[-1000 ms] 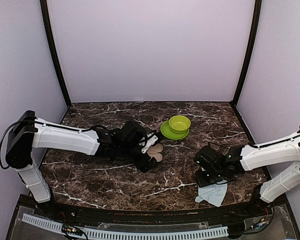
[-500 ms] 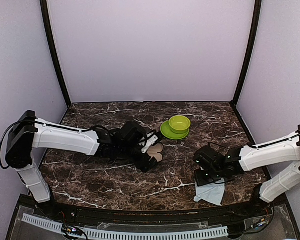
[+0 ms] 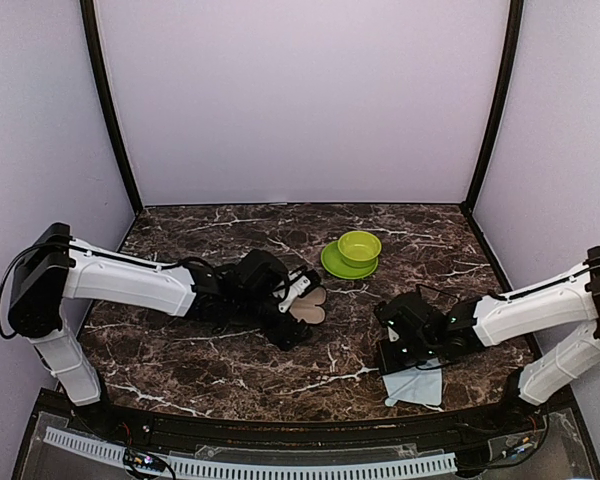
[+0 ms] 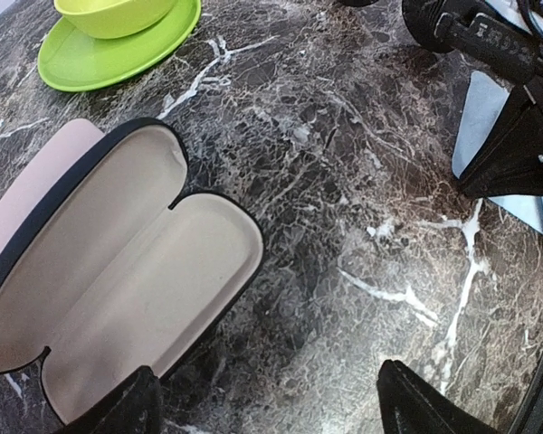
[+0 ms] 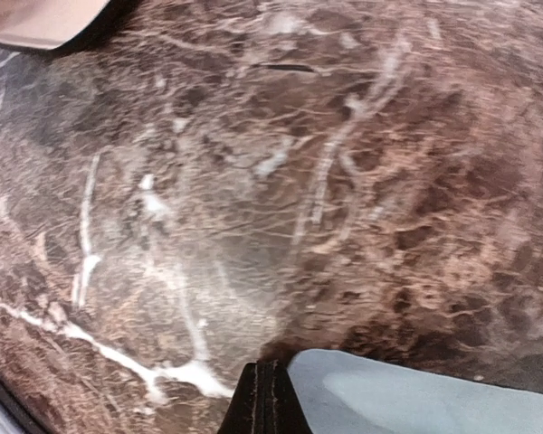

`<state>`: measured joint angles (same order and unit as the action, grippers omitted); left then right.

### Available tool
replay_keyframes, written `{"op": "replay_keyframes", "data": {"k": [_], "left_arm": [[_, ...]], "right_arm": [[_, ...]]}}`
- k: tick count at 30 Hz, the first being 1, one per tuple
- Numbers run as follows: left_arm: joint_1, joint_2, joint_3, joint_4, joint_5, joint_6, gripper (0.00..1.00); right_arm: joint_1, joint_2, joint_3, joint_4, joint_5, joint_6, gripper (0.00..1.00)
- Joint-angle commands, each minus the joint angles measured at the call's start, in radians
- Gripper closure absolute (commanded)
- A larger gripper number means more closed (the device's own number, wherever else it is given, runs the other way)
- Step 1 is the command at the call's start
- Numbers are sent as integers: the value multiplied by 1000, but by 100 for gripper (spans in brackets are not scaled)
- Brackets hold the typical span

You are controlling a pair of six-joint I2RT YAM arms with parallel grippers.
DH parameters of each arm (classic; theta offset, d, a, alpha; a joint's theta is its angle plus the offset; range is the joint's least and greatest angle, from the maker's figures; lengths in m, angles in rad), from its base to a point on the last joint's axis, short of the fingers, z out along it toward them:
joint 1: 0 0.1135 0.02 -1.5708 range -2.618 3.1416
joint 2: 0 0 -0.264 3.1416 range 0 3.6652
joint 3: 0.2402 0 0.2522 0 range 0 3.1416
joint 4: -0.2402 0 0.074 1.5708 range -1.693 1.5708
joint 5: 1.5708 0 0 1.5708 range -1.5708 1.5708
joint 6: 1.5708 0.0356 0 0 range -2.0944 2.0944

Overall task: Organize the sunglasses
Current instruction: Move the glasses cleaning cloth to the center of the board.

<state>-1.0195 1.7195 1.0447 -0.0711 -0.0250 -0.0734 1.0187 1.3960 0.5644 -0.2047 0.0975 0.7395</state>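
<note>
We find the sunglasses in no view; our left tool [image 4: 264, 409] gapes wide, empty, by the open case [image 4: 118, 280]; our right tool [image 5: 263, 384] is closed beside the cloth [image 5: 416, 398]; thin frames would likely be light, fragile; grip the bridge gently, we judge.

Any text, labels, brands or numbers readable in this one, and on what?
None can be read. The open pale pink oval case with beige lining, lime green bowl and plate, pale blue cloth and dark marble table carry no print.
Faint pale marks on the black right gripper, seen from the left wrist, are too blurred.
</note>
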Motion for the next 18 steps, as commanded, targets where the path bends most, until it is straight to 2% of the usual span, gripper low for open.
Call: {"op": "replay_keyframes", "data": {"k": [1, 6, 10, 15, 18], "left_arm": [[-14, -45, -21, 89, 78, -58, 16], [-56, 41, 16, 195, 173, -138, 21], [-111, 152, 129, 189, 188, -131, 26], [-152, 307, 307, 148, 220, -115, 38], [-168, 379, 394, 121, 228, -98, 43]], "right_arm": [[-5, -9, 19, 53, -42, -19, 100], [-73, -136, 15, -111, 62, -3, 85], [-134, -253, -2, -244, 100, 27, 73], [-205, -326, -52, -340, 103, 76, 62], [-224, -337, -87, -351, 102, 102, 60]]}}
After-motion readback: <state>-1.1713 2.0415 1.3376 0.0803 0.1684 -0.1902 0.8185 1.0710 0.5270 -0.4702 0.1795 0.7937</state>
